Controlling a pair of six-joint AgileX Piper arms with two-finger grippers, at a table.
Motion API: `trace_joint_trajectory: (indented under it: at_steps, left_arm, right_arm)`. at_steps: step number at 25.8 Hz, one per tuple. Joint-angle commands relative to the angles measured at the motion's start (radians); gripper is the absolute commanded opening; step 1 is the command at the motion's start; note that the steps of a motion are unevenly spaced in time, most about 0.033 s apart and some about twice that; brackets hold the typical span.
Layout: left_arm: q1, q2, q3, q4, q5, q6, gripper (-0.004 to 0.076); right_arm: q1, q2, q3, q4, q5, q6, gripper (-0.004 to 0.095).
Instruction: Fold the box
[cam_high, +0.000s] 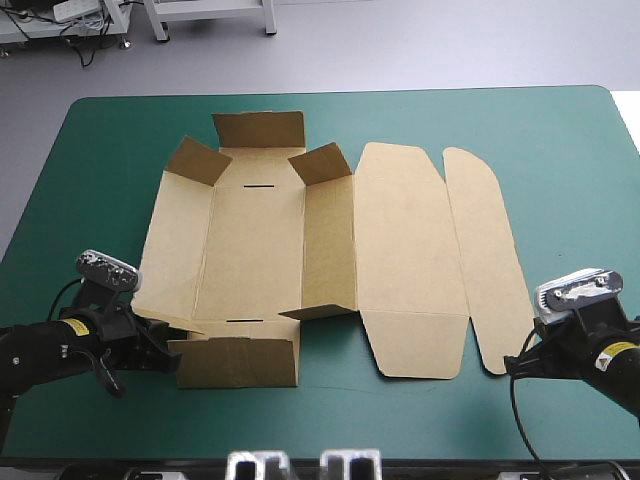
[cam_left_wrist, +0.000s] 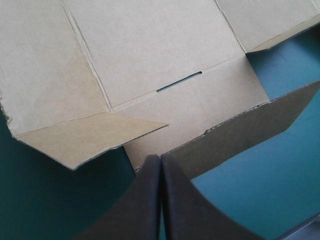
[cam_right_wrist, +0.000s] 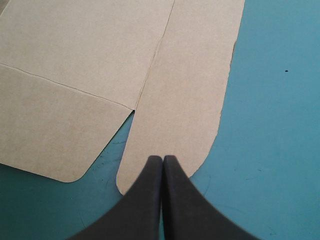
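Teal-green tabletop (cam_high: 560, 150) stretches to a pale floor beyond. Left jaws are pressed together in a point, empty, at the near-left corner of the box (cam_high: 250, 240). It lies mid-tabletop, left part with flaps raised, lid panels flat to the right. Right jaws, likewise together, sit over the rightmost flap's rounded near end.

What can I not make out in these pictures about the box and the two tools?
- Left wrist view: whether the shut left tool touches the box under it; the tool itself covers the spot.
- Right wrist view: the same for the right tool over the rounded flap.
- High view: both tools' tips, hidden by the arms.
- Wrist views: most of the box, cut off by the edges.
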Motion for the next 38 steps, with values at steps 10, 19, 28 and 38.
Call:
trace_joint_trajectory:
  at_steps: [10, 19, 28, 38]
  left_arm:
    - [0.001, -0.003, -0.025, -0.038, -0.025, -0.011, -0.0010]
    - [0.001, -0.003, -0.025, -0.038, -0.032, -0.011, -0.0010]
    - [0.001, -0.003, -0.025, -0.038, -0.031, -0.011, -0.0010]
    - [0.001, 0.101, -0.129, -0.122, -0.255, 0.031, -0.0010]
  right_arm:
    - [-0.005, 0.002, -0.030, 0.000, -0.042, -0.008, -0.0020]
    - [-0.005, 0.002, -0.030, -0.002, -0.044, -0.008, -0.0020]
    - [-0.005, 0.002, -0.030, -0.002, -0.044, -0.008, -0.0020]
    - [-0.005, 0.002, -0.030, -0.002, -0.048, -0.008, -0.0020]
